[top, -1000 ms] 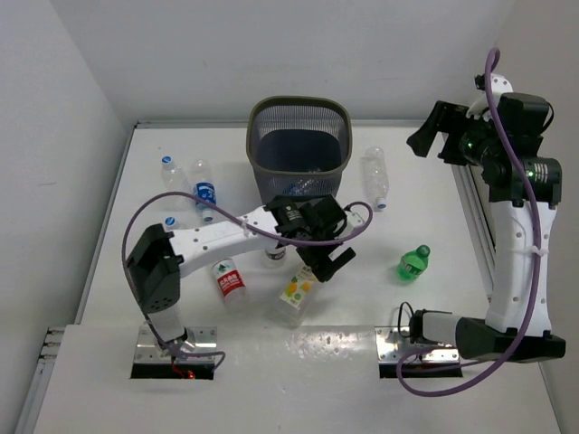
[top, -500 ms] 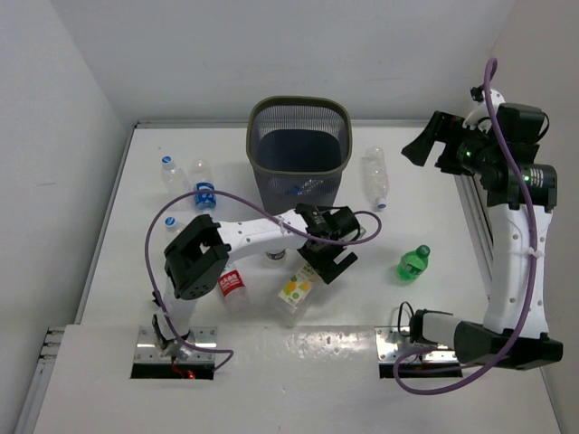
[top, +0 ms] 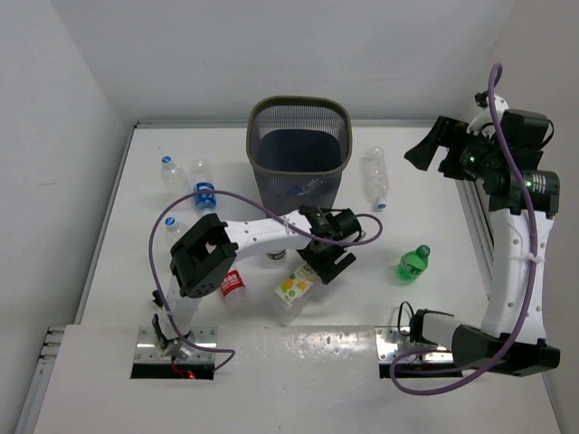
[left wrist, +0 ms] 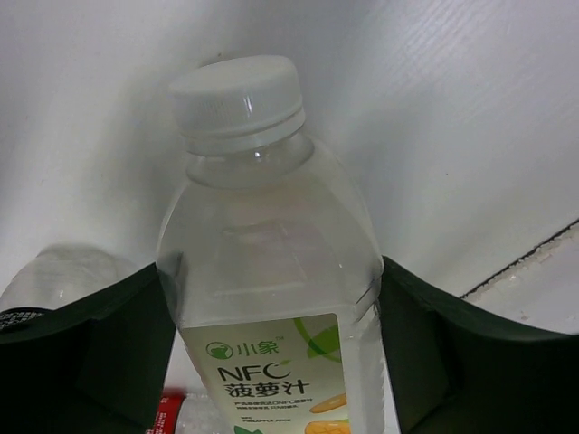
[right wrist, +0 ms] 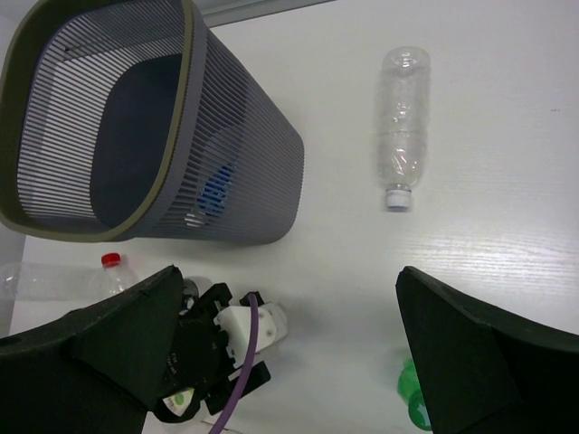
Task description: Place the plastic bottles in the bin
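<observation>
A clear bottle with a yellow-green label [top: 295,287] lies on the table; in the left wrist view this bottle [left wrist: 262,217] fills the gap between my fingers. My left gripper [top: 317,268] is open and straddles its body [left wrist: 271,271], pads close at both sides. My right gripper [top: 430,140] is open, empty and high at the right, looking down [right wrist: 289,271]. The dark mesh bin [top: 256,136] stands at the back middle [right wrist: 253,154], with a blue-labelled bottle [right wrist: 215,190] inside. A clear bottle [top: 375,176] and a green bottle [top: 412,262] lie to its right.
A red-white labelled bottle [top: 231,282] lies left of the held-over one. A blue-labelled bottle [top: 204,194] and two clear blue-capped ones [top: 170,172] lie left of the bin. A white-capped bottle [top: 274,257] sits under my left arm. A rail [top: 475,217] runs along the right edge.
My left arm has folded in, its elbow swinging right, and the gripper has settled over the yellow-green bottle, which shifted slightly. My right arm sank a little.
</observation>
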